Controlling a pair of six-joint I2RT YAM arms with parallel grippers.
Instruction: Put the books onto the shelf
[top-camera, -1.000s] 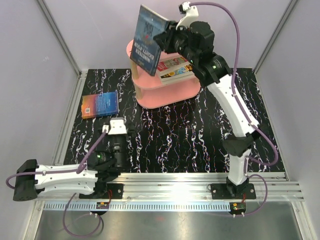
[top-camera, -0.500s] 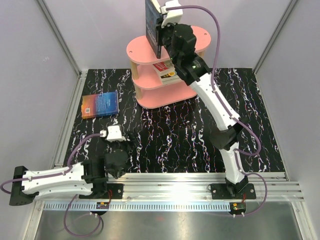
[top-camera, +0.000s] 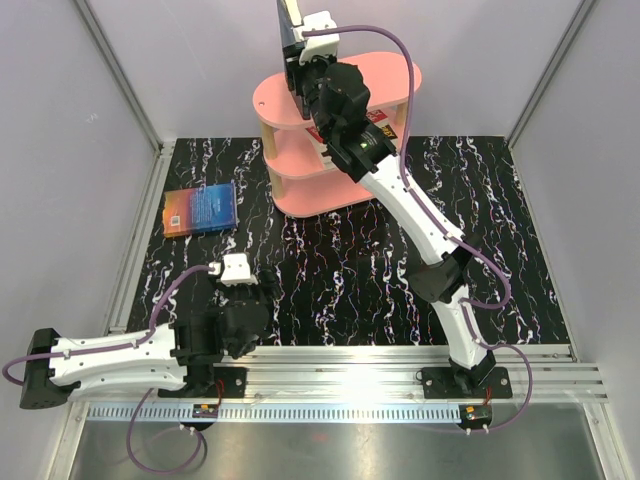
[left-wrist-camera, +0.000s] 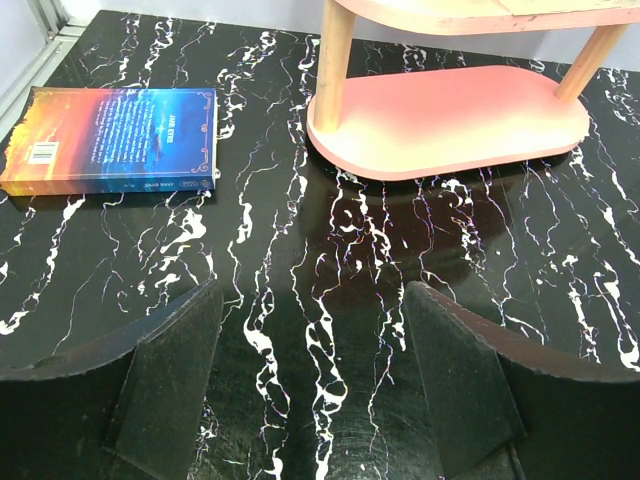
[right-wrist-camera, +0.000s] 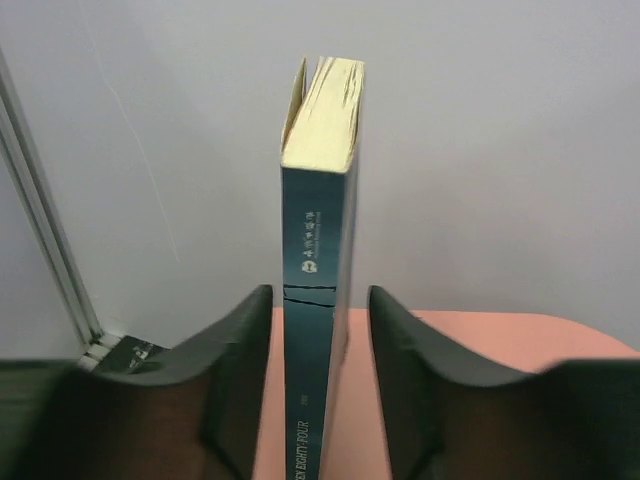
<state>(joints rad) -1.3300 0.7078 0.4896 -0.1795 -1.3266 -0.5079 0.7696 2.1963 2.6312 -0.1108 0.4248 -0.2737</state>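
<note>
Books in view number three. Surroundings: a black marbled table (top-camera: 350, 270), grey walls (top-camera: 180, 60) and a metal rail (top-camera: 400, 365) along the near edge. From above, the right arm (top-camera: 420, 215) reaches across the shelf (top-camera: 395, 85) and hides most of its middle tier. Low over the table, the left gripper (left-wrist-camera: 312, 295) has its jaws wide apart and holds nothing.

The dark teal book (right-wrist-camera: 315, 230) stands upright over the left end of the top board, spine towards the wrist camera, with a creased spine and yellowed pages. Around it the right gripper (right-wrist-camera: 318, 300) is unclenched: a strip of pink shows between each finger and the covers. Its lower edge is out of sight.

A blue-and-orange book (left-wrist-camera: 110, 140) lies flat on the table, left of the shelf and well apart.

Shelf: pink oval boards on pale wooden posts. A pale-covered book (top-camera: 320, 138) lies on the middle tier, mostly hidden.
</note>
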